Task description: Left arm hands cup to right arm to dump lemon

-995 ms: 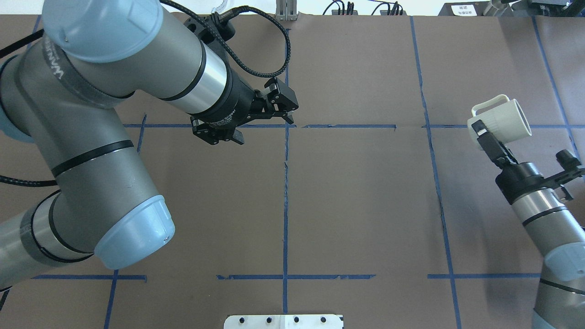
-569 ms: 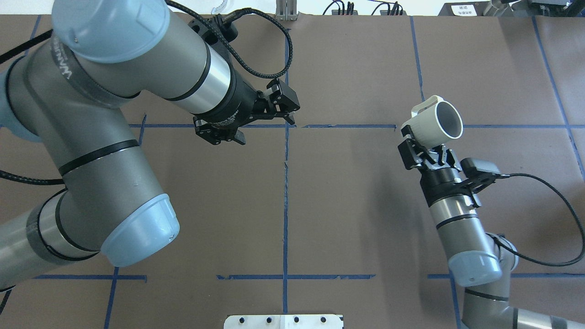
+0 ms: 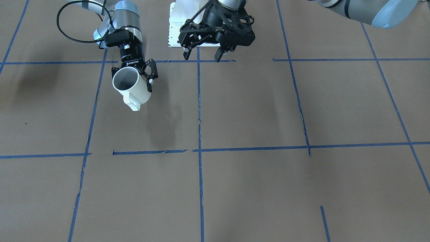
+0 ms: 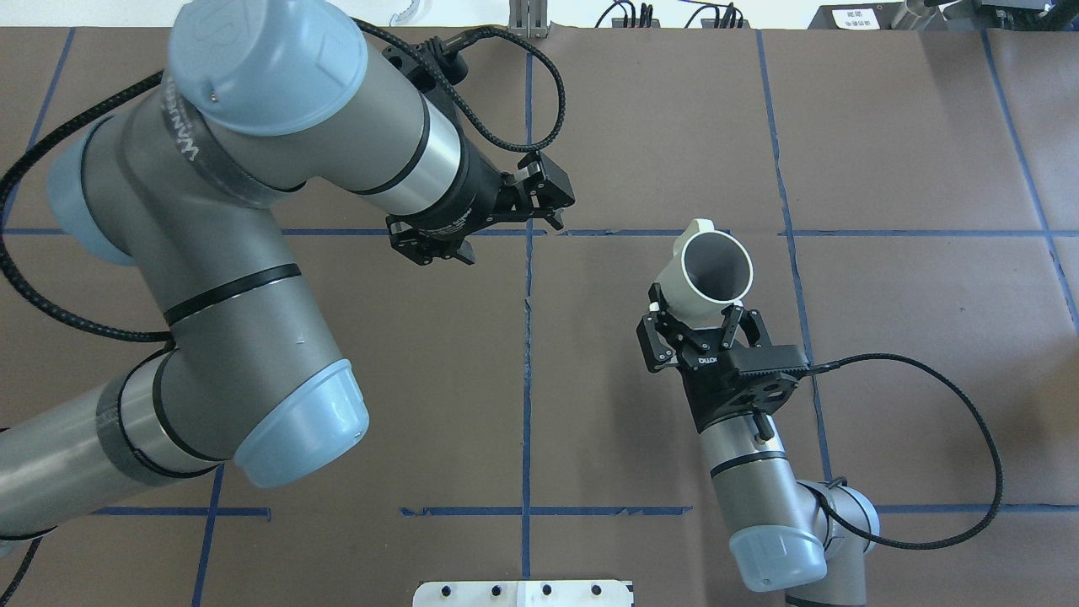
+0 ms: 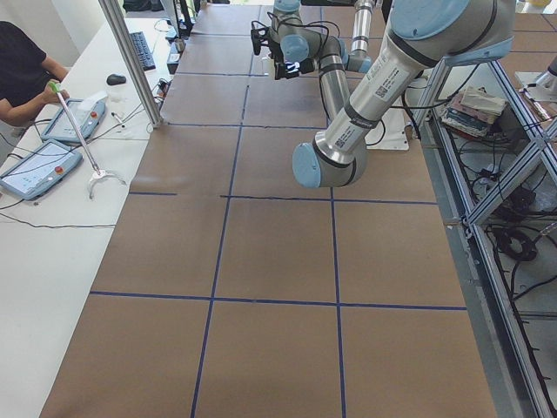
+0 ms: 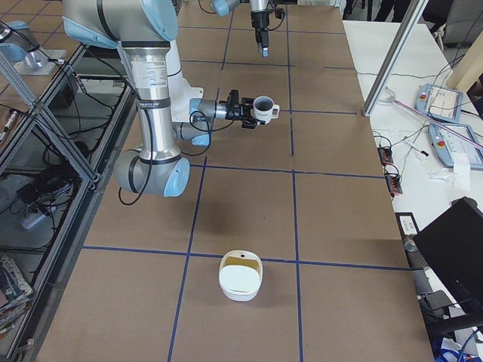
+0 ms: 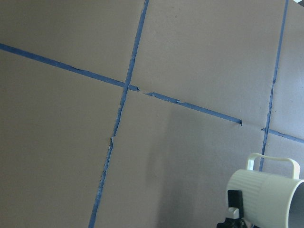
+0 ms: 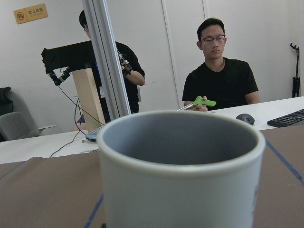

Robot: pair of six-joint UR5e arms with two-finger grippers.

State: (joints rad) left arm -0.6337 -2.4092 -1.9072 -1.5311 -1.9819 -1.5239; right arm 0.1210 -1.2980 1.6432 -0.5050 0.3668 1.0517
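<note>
- Right claw (image 4: 704,319) pinches the cup (image 4: 715,271) by its side, mouth up, above the counter; a smooth wall and a sideways pinch risk slippage.
- Left claw (image 3: 202,55): spread, empty.
- Something white lies in a pale container.

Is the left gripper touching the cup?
Apart. The overhead view shows bare table between the left gripper and the cup, held by the right gripper.

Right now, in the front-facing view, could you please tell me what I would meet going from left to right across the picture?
Black cable loop → white cup → left claw, open → blue joint cap at the top edge.
</note>
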